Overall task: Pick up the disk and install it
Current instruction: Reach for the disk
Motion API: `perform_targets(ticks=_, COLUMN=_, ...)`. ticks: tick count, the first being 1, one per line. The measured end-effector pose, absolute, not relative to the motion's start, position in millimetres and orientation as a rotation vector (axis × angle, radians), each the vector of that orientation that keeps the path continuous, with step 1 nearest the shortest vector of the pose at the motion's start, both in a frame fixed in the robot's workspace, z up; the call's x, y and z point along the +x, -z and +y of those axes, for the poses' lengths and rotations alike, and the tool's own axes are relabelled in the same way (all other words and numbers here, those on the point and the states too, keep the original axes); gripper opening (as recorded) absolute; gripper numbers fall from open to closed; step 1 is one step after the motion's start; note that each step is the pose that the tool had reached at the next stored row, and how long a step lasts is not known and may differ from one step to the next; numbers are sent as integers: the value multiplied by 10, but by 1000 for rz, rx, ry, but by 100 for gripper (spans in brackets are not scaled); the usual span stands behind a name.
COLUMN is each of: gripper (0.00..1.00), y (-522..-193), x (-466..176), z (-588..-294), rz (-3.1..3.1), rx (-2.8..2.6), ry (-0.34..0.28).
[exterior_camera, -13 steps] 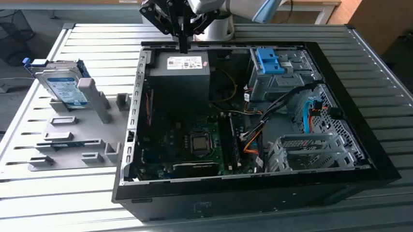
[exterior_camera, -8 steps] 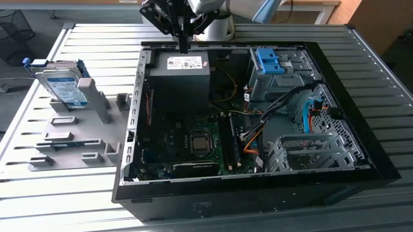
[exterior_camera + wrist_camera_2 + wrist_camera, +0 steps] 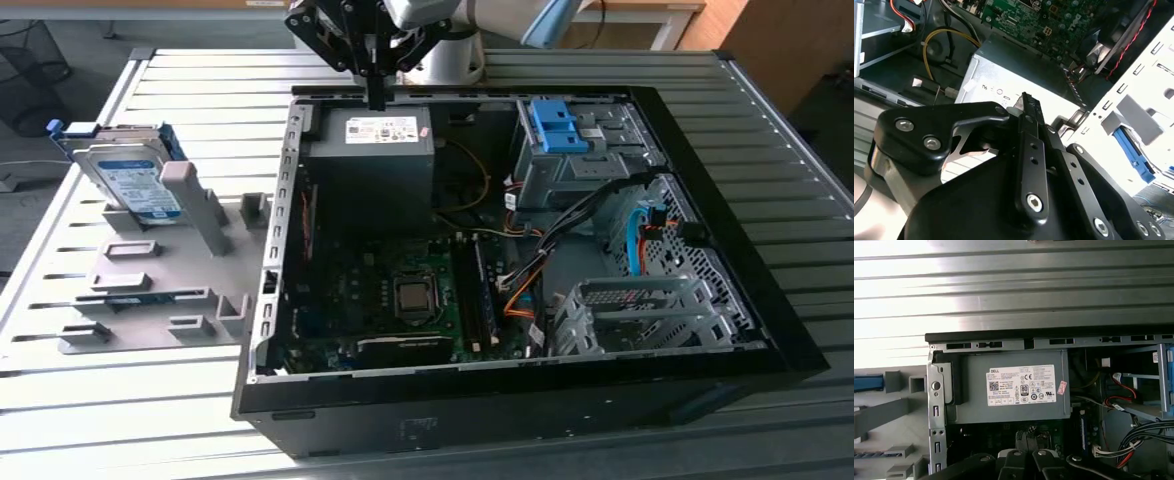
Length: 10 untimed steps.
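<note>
The gripper (image 3: 378,98), pressed together and empty, hangs over the power supply (image 3: 367,165) inside the case (image 3: 534,400); the disk (image 3: 134,185) stands outside that case, its foot hidden in a gray rack (image 3: 160,290).

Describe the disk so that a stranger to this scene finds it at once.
An open computer case sits on the slatted table; on the exterior view's left of it lies a grey fixture plate. The disk stands on edge in that plate's far corner, silver, with a white-and-blue label and a bright blue frame, unlike the plain grey blocks around it.
</note>
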State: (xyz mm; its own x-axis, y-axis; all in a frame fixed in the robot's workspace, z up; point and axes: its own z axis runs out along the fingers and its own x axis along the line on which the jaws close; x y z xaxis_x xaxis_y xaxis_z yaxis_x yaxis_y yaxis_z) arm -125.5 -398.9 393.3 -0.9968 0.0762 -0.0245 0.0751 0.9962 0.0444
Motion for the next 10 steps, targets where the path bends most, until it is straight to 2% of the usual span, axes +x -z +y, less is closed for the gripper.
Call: perform_targets(ticks=10, gripper=11, y=-3933, x=-1376, z=-3987, rz=3112, rx=118, ry=-68)
